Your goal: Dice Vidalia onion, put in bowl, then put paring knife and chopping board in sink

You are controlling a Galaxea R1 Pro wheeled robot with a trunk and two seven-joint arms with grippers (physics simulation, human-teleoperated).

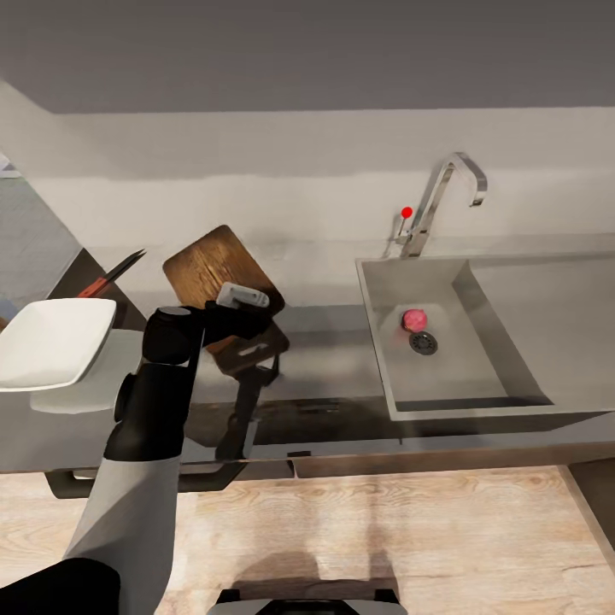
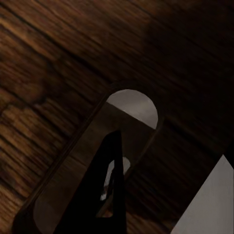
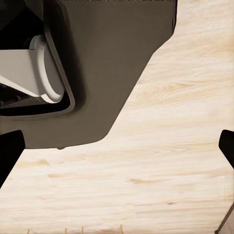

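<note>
The chopping board (image 1: 209, 266) is tilted up off the countertop (image 1: 333, 376), its slot handle (image 1: 253, 348) toward me. My left gripper (image 1: 259, 326) is at that slot end and looks shut on the board. The left wrist view shows one dark finger (image 2: 100, 200) across the slot (image 2: 134, 105); the other finger is hidden. The onion (image 1: 415, 319), small and pinkish, rests in the sink (image 1: 380, 342) beside the drain (image 1: 423, 342). The paring knife (image 1: 109, 275) lies left of the board. The white bowl (image 1: 51, 340) stands at the far left. My right gripper (image 3: 117, 148) hangs open over the floor.
The chrome tap (image 1: 444, 192) with its red knob (image 1: 407, 212) stands behind the sink, and the drainboard (image 1: 555, 316) runs to the right. Pale wooden floor (image 1: 410, 530) lies in front of the counter. The robot's dark base (image 3: 97, 73) is close to the right gripper.
</note>
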